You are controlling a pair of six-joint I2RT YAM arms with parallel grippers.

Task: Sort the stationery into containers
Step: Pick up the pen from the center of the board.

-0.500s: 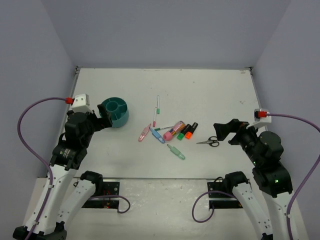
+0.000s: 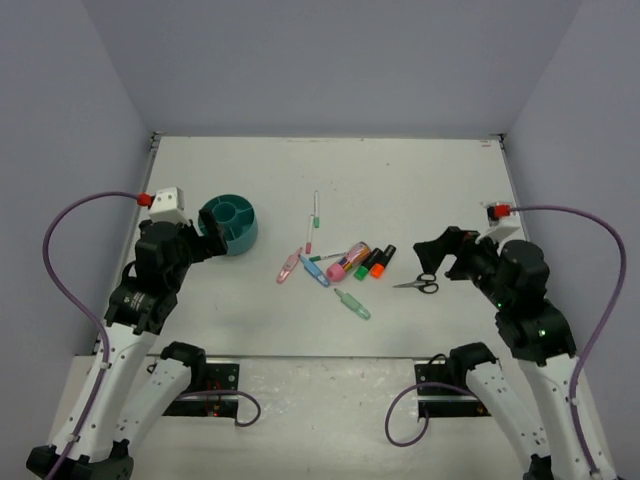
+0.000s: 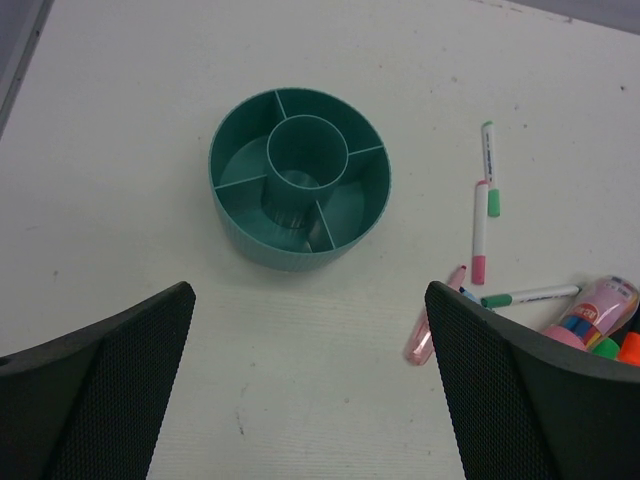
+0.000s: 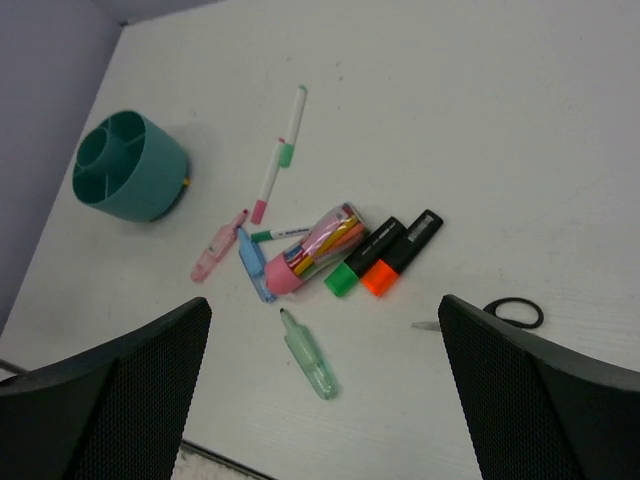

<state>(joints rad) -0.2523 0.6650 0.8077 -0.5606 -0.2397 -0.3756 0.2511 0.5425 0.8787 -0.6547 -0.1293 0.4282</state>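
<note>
High above the table and well short of the scissors (image 2: 417,284), my right end effector (image 2: 440,255) has crept nearer.
It and my left end effector (image 2: 210,241) are spread wide and empty; sorting hasn't started.

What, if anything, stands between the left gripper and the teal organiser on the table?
Nothing visible. In the left wrist view the open left gripper faces the teal organiser across a bare stretch of table. The white pens lie off to one side, clear of that path.

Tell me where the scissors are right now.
In the top view the scissors lie on the table toward the right arm's side, just right of the orange highlighter and not touching it.
</note>
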